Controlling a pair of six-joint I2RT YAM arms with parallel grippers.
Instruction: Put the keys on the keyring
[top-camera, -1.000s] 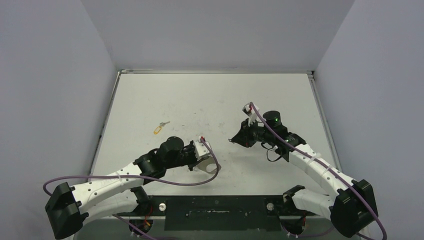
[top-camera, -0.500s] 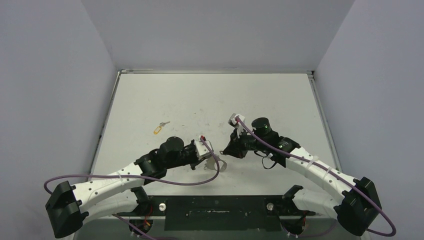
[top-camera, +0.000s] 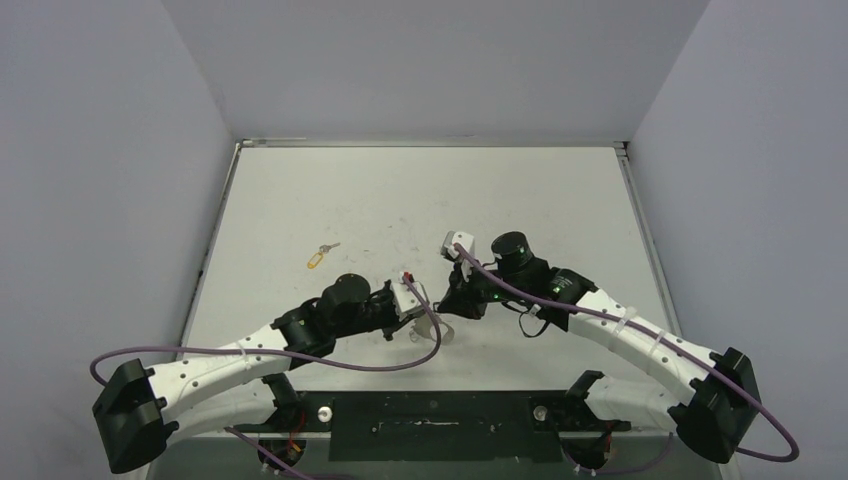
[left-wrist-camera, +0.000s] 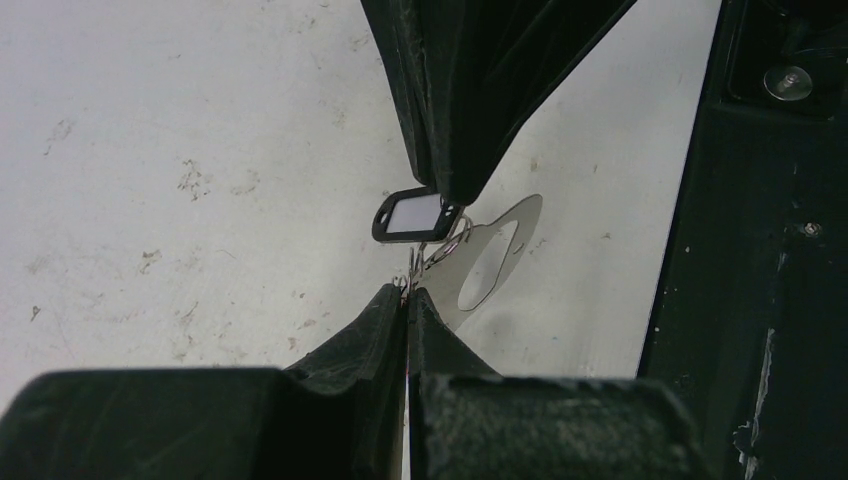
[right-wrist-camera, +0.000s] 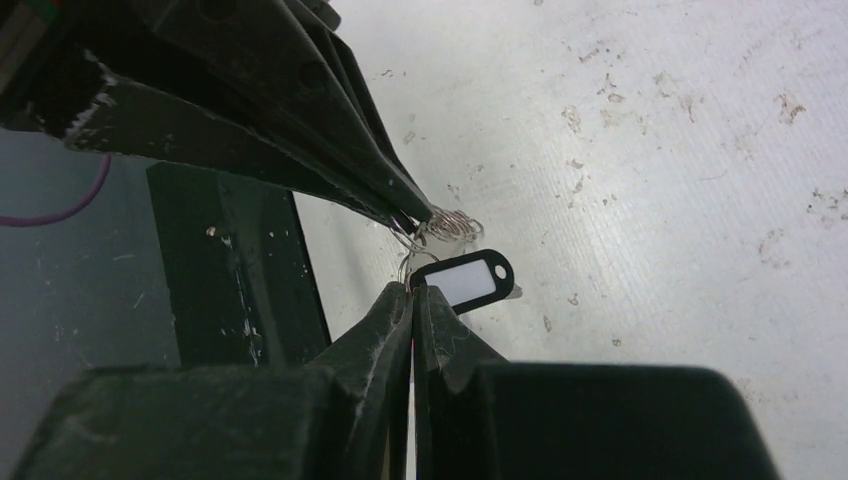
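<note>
One yellow-tagged silver key (top-camera: 318, 257) is left unattached.
Flat silver oval keyring (left-wrist-camera: 527, 212) is clenched in left jaws, black-tagged key (left-wrist-camera: 413, 214) in right jaws.

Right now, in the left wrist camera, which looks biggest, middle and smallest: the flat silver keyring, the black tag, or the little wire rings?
1. flat silver keyring
2. black tag
3. little wire rings
All three sit close together, so nearness to the camera hardly skews this.

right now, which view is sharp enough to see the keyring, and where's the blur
Left wrist: keyring and black tag sharp, left fingers blurred up close. Right wrist: tag sharp, right fingers blurred. Top external: evenly lit, keyring only a pale oval.
</note>
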